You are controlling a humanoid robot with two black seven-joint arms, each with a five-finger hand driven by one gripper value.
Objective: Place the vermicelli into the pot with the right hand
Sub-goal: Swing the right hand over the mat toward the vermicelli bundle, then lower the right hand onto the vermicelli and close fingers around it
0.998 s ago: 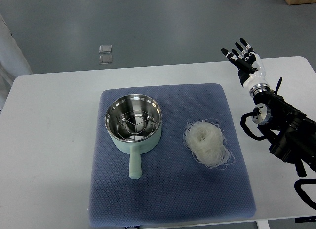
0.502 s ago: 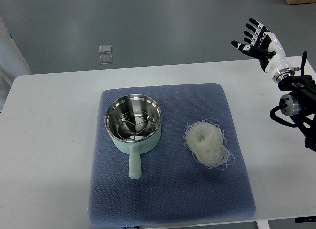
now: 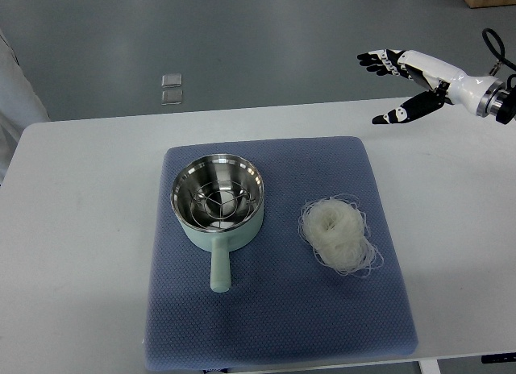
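The right hand (image 3: 407, 76) was held at the upper right of the frame, fingers spread wide and empty. The vermicelli (image 3: 340, 234) was seen on the blue mat (image 3: 282, 326), right of the pot (image 3: 218, 200).

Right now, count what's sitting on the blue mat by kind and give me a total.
Pot: 1
Vermicelli nest: 1
Total on the blue mat: 2
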